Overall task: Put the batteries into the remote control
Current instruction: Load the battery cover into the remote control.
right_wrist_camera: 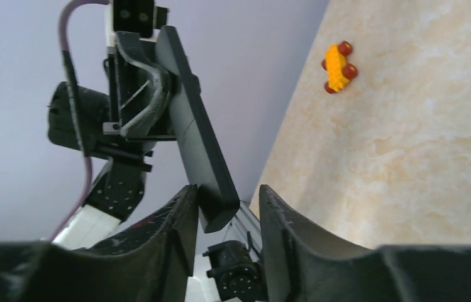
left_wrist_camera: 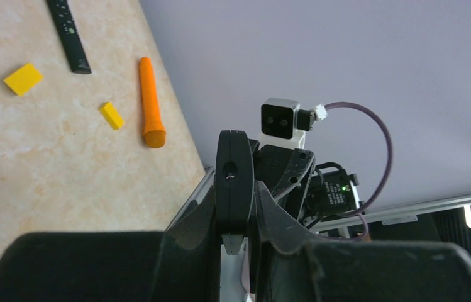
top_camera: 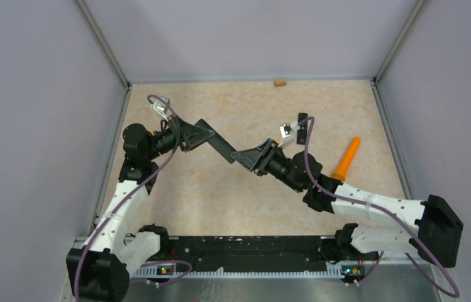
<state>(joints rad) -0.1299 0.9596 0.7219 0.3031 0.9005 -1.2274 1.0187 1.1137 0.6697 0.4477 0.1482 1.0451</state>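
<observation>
A long black remote [top_camera: 217,141] is held in the air between the two arms. My left gripper [top_camera: 200,130] is shut on its far end; in the left wrist view the remote [left_wrist_camera: 232,182] shows end-on between my fingers [left_wrist_camera: 270,207]. My right gripper [right_wrist_camera: 227,192] is open around the other end of the remote [right_wrist_camera: 204,170]. That end lies against the left finger [right_wrist_camera: 179,214], with a gap to the right finger. In the top view the right gripper [top_camera: 246,157] sits at the remote's near tip. No batteries show in any view.
A second slim black remote with buttons [top_camera: 302,124] lies on the table behind the right wrist, also in the left wrist view [left_wrist_camera: 69,34]. An orange cone-shaped stick [top_camera: 346,158], two yellow blocks [left_wrist_camera: 23,78] [left_wrist_camera: 112,115], a yellow-and-red toy [right_wrist_camera: 338,66] and a tan block [top_camera: 279,82] lie on the table. Walls enclose three sides.
</observation>
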